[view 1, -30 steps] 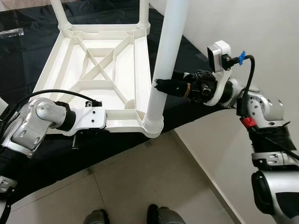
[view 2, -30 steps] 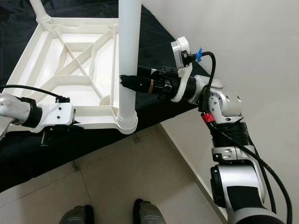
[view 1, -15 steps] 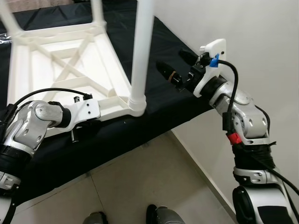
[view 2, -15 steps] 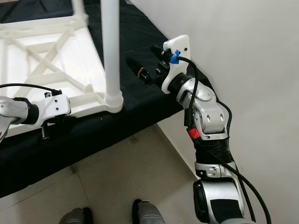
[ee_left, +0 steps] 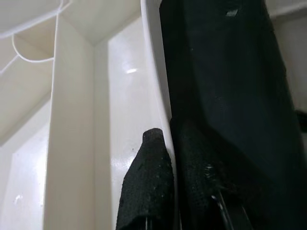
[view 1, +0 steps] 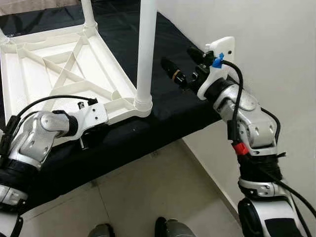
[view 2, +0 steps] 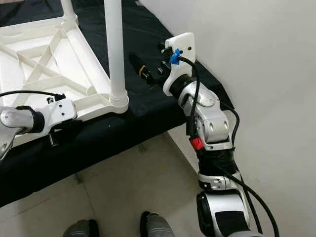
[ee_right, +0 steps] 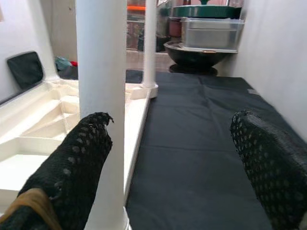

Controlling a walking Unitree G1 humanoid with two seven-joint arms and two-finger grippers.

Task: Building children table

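A: Item one — the white table (view 1: 59, 74). Position?

B: Upside down on a black cloth (view 1: 168, 106) that covers a raised surface, ribbed underside facing up. One white leg (view 1: 146, 49) stands upright in the near corner socket; a second leg (view 1: 88, 12) stands at a far corner.

A: Left gripper (ee_left: 165, 191)?

B: At the table's near edge, left of the standing leg. The wrist view shows its two black fingers pressed together on the thin white rim (ee_left: 156, 86) — one finger inside the frame, one outside against the dark cloth.

A: Right gripper (view 1: 185, 66)?

B: Raised over the black cloth to the right of the near leg, apart from it. Fingers spread wide; in its wrist view the leg rises just beside one fingertip (ee_right: 81, 163), nothing between the two.

A: Surroundings?

B: Pale tiled floor (view 1: 148, 197) below the cloth's edge, white wall (view 1: 276, 49) on the right, a person's feet (view 1: 168, 229) at the bottom. Beyond the table, containers and a dark bowl (ee_right: 196, 50), too far to itemise.
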